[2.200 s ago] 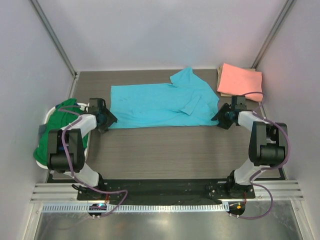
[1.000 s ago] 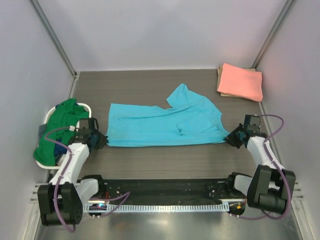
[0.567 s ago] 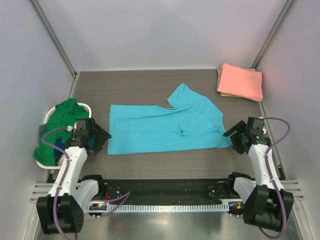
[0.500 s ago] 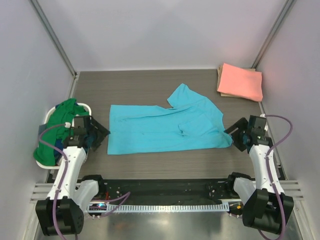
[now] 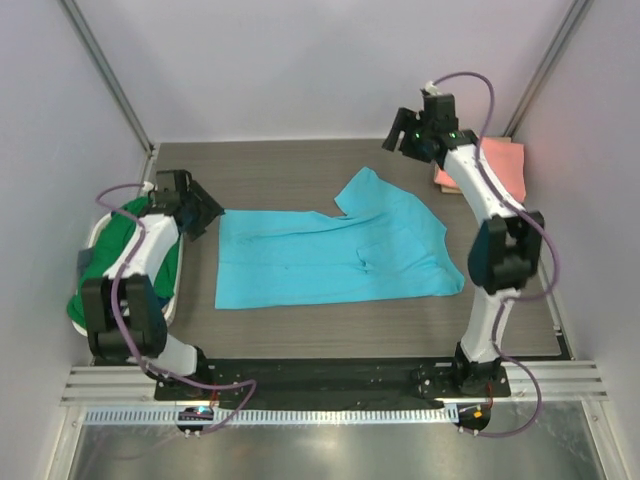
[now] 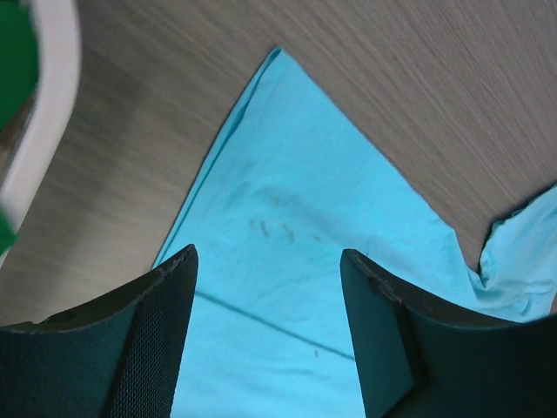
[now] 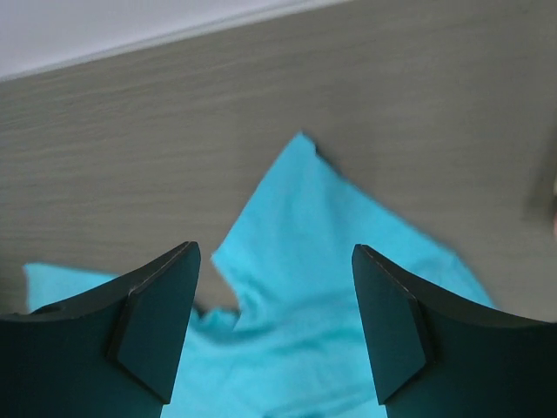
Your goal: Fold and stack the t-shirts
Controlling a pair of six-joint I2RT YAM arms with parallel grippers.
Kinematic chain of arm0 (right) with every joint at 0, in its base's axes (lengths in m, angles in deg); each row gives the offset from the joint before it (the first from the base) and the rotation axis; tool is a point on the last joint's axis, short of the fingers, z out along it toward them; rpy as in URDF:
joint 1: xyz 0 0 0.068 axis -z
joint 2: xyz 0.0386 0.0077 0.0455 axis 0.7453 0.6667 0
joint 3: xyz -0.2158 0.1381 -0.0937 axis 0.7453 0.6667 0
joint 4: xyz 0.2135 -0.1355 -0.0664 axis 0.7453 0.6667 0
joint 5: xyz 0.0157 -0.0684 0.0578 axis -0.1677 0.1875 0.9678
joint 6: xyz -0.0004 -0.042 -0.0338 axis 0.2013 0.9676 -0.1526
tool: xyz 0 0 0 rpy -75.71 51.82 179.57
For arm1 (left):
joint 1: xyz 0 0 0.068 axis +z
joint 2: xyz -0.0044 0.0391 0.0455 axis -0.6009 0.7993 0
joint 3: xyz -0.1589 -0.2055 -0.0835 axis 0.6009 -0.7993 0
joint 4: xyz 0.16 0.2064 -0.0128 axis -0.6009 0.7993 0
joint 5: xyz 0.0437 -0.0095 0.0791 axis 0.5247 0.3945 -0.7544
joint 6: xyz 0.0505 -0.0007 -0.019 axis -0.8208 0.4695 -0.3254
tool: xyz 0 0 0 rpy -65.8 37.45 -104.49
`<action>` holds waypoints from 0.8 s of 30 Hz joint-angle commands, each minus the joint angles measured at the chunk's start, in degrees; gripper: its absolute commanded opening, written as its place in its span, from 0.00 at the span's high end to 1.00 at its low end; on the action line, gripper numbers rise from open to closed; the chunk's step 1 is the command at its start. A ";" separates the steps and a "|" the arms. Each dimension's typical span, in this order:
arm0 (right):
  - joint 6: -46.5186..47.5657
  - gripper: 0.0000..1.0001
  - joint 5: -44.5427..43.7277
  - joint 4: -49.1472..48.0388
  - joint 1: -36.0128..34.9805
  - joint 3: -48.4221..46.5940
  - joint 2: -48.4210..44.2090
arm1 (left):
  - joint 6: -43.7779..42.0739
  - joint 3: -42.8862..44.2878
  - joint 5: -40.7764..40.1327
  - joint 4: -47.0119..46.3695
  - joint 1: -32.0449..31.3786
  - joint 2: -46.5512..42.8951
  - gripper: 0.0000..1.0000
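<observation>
Sky-blue short-sleeved cloth t-shirt (image 5: 330,255) lying flat on grey wood-grain table (image 5: 320,330); left gripper (image 6: 268,261), right gripper (image 7: 274,252) hovering above it, jaws apart, empty.

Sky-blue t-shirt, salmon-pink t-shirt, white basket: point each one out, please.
sky-blue t-shirt (image 5: 330,262), top external view, middle of its body.
salmon-pink t-shirt (image 5: 508,168), top external view, uncovered right part of the folded shirt.
white basket (image 6: 45,113), left wrist view, its rim.

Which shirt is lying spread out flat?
The sky-blue t-shirt in the middle. The salmon-pink t-shirt is folded in the far right corner, and the green t-shirt is bunched in the basket.
</observation>
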 commanded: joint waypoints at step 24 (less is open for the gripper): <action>8.26 0.29 -4.74 0.62 -7.44 -42.86 46.05 | 0.18 5.34 3.54 -13.86 0.34 17.94 0.34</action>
